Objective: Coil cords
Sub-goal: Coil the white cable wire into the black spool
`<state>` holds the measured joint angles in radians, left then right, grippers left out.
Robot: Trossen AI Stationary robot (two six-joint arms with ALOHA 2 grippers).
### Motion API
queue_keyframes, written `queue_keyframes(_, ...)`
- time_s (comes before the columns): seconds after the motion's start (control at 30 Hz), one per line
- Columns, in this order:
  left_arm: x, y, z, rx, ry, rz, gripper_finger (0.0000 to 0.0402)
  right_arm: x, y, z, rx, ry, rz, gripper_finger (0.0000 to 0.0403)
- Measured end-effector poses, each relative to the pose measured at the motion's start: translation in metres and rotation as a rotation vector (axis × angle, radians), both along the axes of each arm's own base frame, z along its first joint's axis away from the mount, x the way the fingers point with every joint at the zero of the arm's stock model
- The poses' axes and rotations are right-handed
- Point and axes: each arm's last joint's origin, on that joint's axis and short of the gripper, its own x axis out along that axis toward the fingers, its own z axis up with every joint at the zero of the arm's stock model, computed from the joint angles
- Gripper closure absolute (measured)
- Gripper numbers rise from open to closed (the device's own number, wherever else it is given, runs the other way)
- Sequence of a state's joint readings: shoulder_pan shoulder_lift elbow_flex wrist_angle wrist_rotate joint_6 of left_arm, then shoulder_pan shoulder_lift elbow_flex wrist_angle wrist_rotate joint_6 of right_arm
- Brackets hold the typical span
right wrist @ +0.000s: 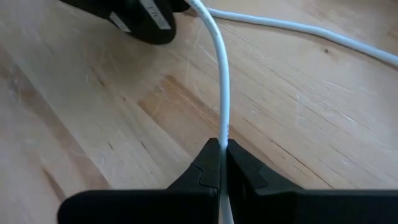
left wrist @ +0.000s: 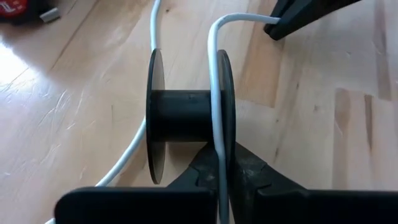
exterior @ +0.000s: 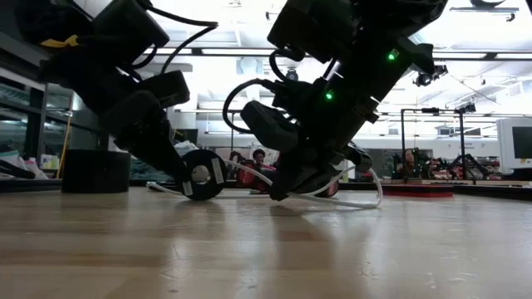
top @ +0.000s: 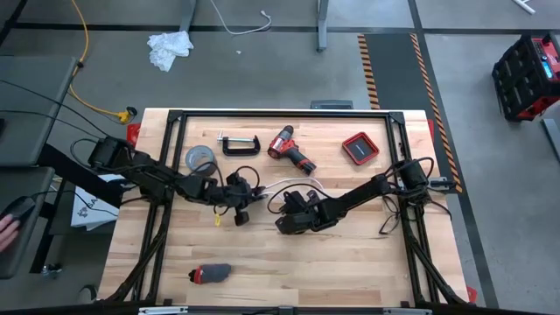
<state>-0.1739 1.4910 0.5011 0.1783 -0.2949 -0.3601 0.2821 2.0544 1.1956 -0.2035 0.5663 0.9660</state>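
The cord is a thin white cable (top: 282, 185) that ends at a small black spool (exterior: 200, 174), whose round side has a pale centre. The spool stands on its edge in the middle of the table. My left gripper (left wrist: 221, 177) comes from the table's left and is shut on the spool. My right gripper (right wrist: 222, 149) comes from the right and is shut on the cable a short way from the spool. Behind both grippers the rest of the cable (right wrist: 311, 31) lies in a loose loop on the wood. My left gripper pinches one flange of the spool (left wrist: 226, 118) between its two fingers. A strand of the white cable (left wrist: 215, 93) lies against that flange and runs down between the fingers. The fingers slant down from the table's left. The spool stands upright on edge, its rim (exterior: 202, 198) at the table top. My right gripper pinches the white cable (right wrist: 222, 127) between its two fingertips, a single strand. The fingers slant down from the table's right and lie along the cable. From the fingers the cable rises in a gentle curve to the spool (right wrist: 146, 25).
At the far side lie a grey tape roll (top: 199, 157), a black clamp (top: 238, 143), a red drill (top: 290, 150) and a red tray (top: 359, 149). A small yellow tag hangs from the left arm, by the gripper. A dark and red object (top: 210, 273) lies near the front edge.
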Motion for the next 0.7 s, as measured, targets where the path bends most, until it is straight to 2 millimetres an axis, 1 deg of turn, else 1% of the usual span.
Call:
queue_keyframes(0.2,0.0,0.003,0.001,-0.074,-0.001,0.0,0.0398,0.0,0.001,0.0,0.006,0.005,0.011,0.039)
queue_keyframes(0.3,-0.002,0.004,0.005,-0.109,0.0,-0.001,0.0398,0.0,0.001,0.004,0.015,-0.003,0.014,0.038)
queue_keyframes(0.53,-0.019,0.006,0.026,-0.135,0.015,0.029,0.0398,-0.002,-0.004,0.038,-0.029,-0.088,0.006,0.0357)
queue_keyframes(0.63,-0.027,0.007,0.041,-0.185,-0.022,0.06,0.0398,-0.004,-0.011,0.061,-0.07,-0.126,0.02,0.034)
queue_keyframes(0.7,-0.031,0.008,0.056,-0.216,-0.042,0.083,0.0398,-0.006,-0.017,0.078,-0.088,-0.159,0.028,0.0328)
